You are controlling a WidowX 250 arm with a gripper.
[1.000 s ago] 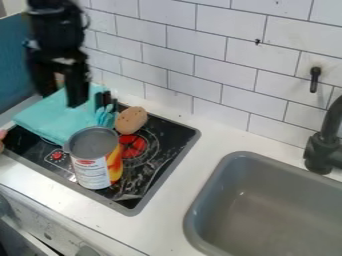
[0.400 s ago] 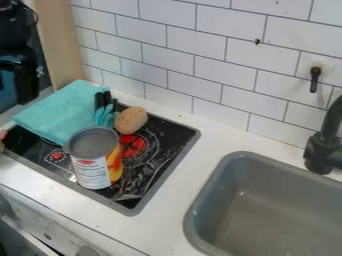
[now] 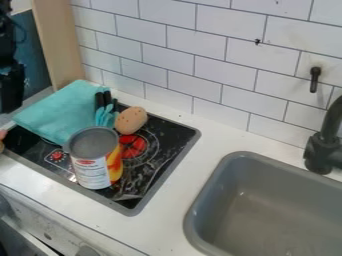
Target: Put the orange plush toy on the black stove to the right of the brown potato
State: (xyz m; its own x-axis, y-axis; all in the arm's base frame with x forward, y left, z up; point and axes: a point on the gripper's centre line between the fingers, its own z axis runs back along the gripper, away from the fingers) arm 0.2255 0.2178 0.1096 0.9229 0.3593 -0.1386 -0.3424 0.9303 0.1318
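My claw (image 3: 11,90) hangs at the left edge; I can't tell whether it's released or clenched. Nearest it, the teal cloth (image 3: 57,112) lies folded, flat and matte, over the stovetop's (image 3: 157,167) far-left part. Next come black-and-blue utensils (image 3: 105,114), a speckled brown oval (image 3: 130,120) and an upright can (image 3: 92,172).

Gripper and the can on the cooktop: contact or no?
Apart. Camera view: the gripper is at the left edge, with the teal towel showing between it and the can.
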